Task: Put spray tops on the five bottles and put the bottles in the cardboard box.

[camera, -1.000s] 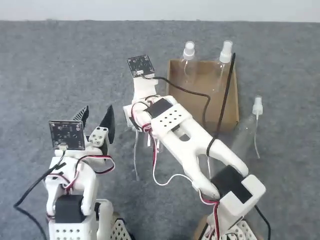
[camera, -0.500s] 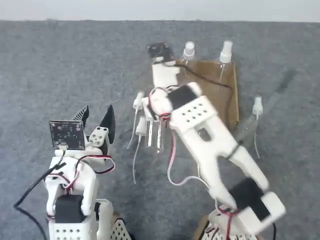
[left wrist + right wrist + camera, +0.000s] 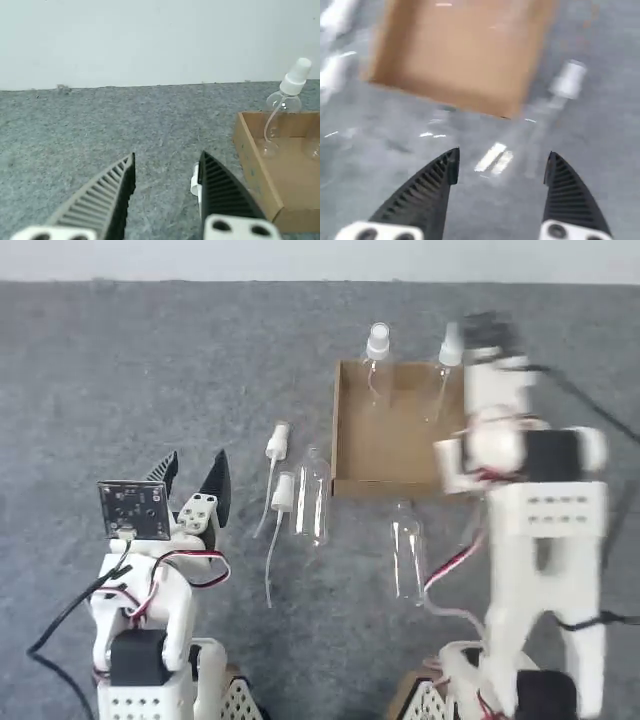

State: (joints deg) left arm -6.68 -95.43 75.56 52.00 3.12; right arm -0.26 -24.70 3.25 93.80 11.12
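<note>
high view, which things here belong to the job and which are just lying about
Job: cardboard box, two topped bottles, two uncapped bottles, two loose spray tops.
Just there: grey mat, white wall.

The counter has a grey, fuzzy, felt-like surface that spreads under the jaws and well ahead of them. Beyond the jaws, at its far edge, rises a plain white wall, evenly lit.
</note>
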